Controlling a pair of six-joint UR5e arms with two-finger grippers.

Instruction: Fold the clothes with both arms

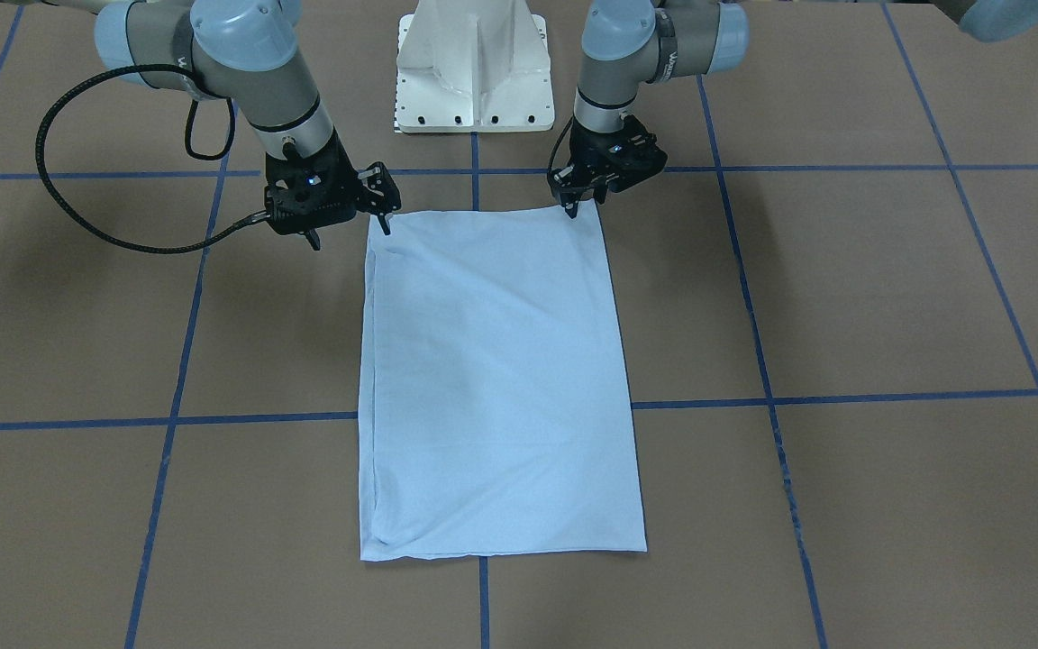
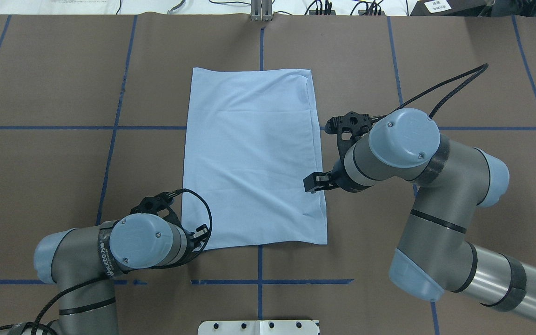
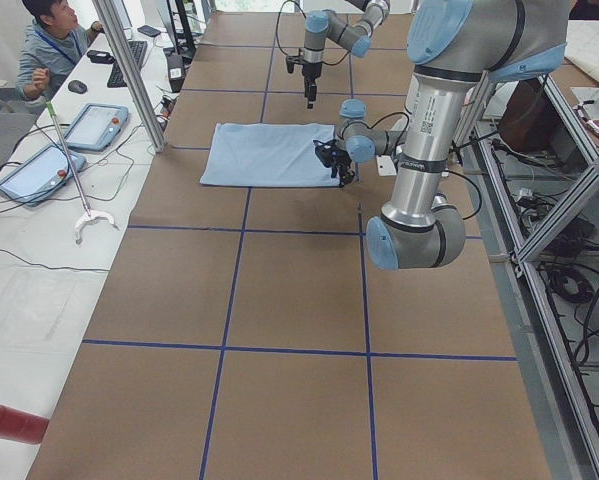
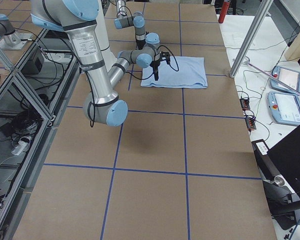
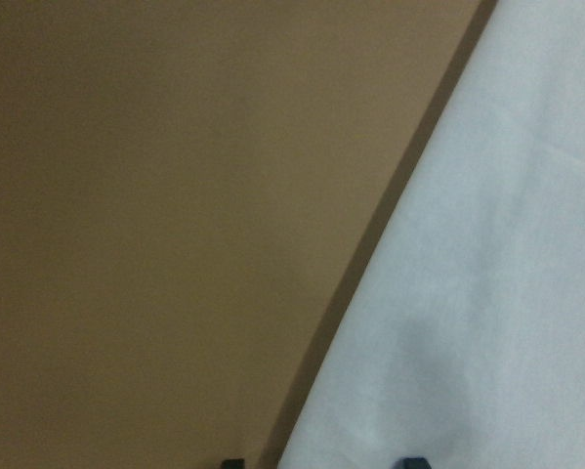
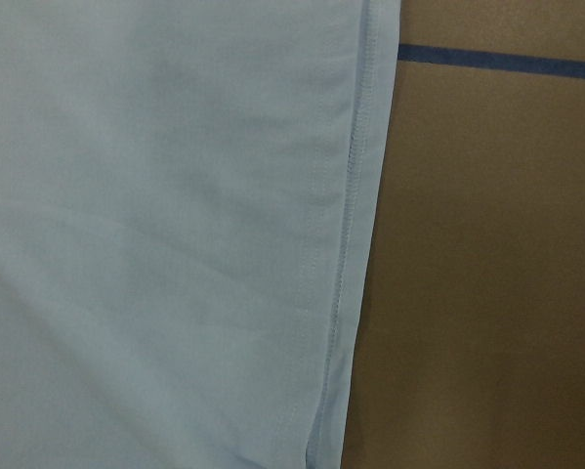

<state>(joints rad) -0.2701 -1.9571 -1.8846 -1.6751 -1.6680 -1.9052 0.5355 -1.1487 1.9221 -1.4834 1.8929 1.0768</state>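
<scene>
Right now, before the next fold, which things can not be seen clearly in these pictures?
1. T-shirt: collar and any print show in no view; the folded cloth covers them.
2. Left gripper: overhead, its own wrist hides the fingertips; the left wrist view cuts them at the bottom edge, so contact with cloth is unclear.
3. Right gripper: the right wrist view shows no fingers; in the side views it is too small.
</scene>
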